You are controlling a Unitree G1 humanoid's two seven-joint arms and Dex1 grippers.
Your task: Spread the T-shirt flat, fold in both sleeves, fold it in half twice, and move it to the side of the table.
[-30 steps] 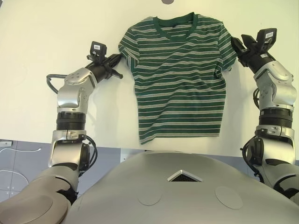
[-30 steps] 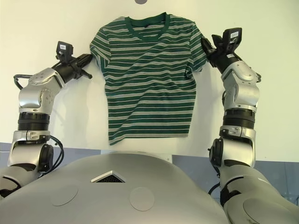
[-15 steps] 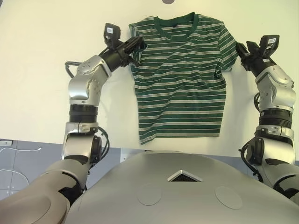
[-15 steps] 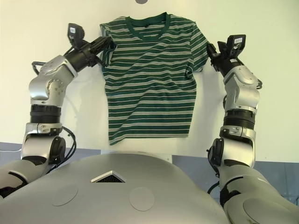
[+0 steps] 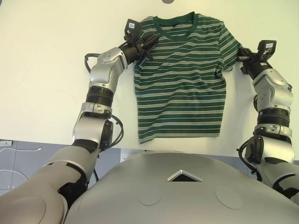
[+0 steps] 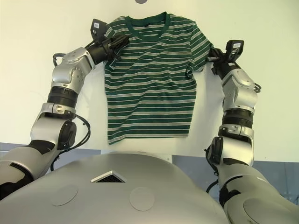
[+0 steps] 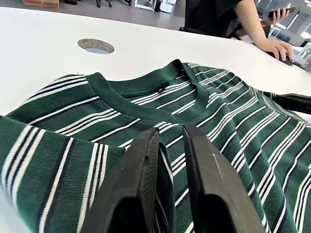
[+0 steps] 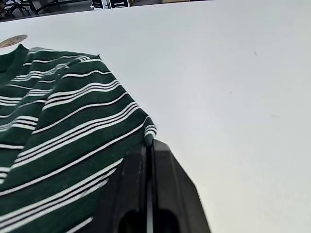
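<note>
- The T-shirt (image 5: 180,79) is lying face up on the white table (image 5: 46,70), pretty much dead ahead of me. Green with thin white stripes.
- Its hem (image 5: 180,135) is the closest bit, at 6 o'clock, just in from the table's near edge. It runs a bit crooked, with the corner on my left sitting lower.
- The body between hem and chest is mostly flat. There's a small pucker along the edge on my right, around 3 o'clock, just below the sleeve.
- My right gripper (image 5: 243,55) is out at about 2 o'clock of the shirt, right at the outer edge of the right sleeve (image 5: 229,46). That sleeve is spread out sideways on the table.
- In the wrist view the right jaws are squeezed together with barely a slit between them. The sleeve's corner is tucked right at the tips, so it looks like I've got the cuff pinched.
- My left gripper (image 5: 148,41) is at roughly 11 o'clock, over the shirt itself and just below the shoulder.
- The left sleeve (image 7: 48,170) is turned in so it lies on top of the chest rather than sticking out.
- The left jaws are nearly closed with only a narrow gap, and there's striped fabric showing below them, and I've let go of that sleeve.
- The collar (image 5: 175,23) is at 12 o'clock, a plain dark green V-ish neck, lying flat.
- Just past the collar there's a round hole (image 7: 95,46) in the tabletop, apart from the shirt.
</note>
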